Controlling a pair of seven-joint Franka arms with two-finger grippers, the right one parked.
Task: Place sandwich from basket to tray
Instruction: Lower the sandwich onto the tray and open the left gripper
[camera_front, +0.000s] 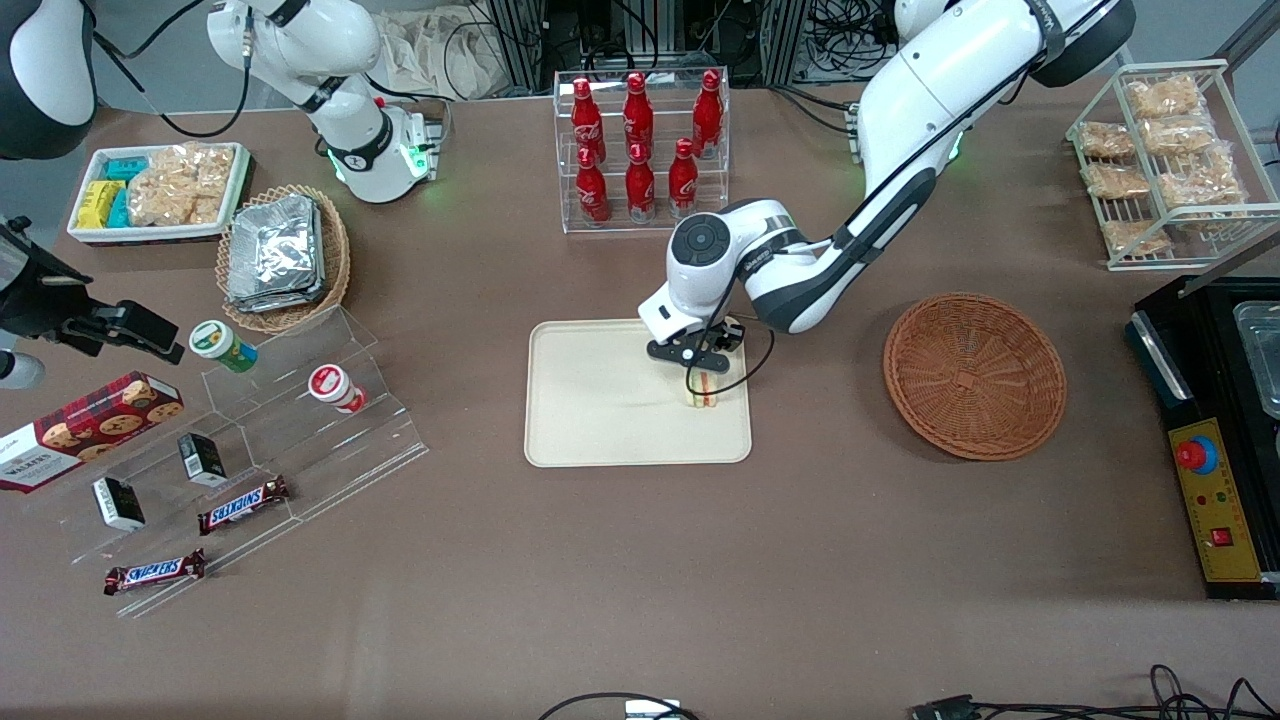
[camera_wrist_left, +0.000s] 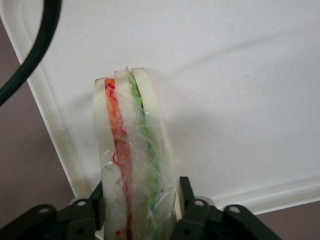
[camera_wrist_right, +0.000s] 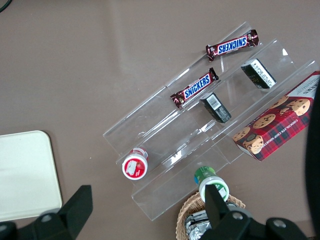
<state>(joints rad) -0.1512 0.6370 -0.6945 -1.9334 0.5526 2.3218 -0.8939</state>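
Tray, w/ bottle rack farther from the front camera, is mostly bare. Gripper is clamped on the sandwich, upright on the tray near its edge toward the basket. Bare table between tray & basket.

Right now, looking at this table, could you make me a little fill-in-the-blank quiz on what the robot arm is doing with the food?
1. The gripper has its fingers closed on the ____.
2. The sandwich is over the cream ____, near the edge facing the basket.
3. The brown wicker basket holds ____.

Missing words: sandwich; tray; nothing
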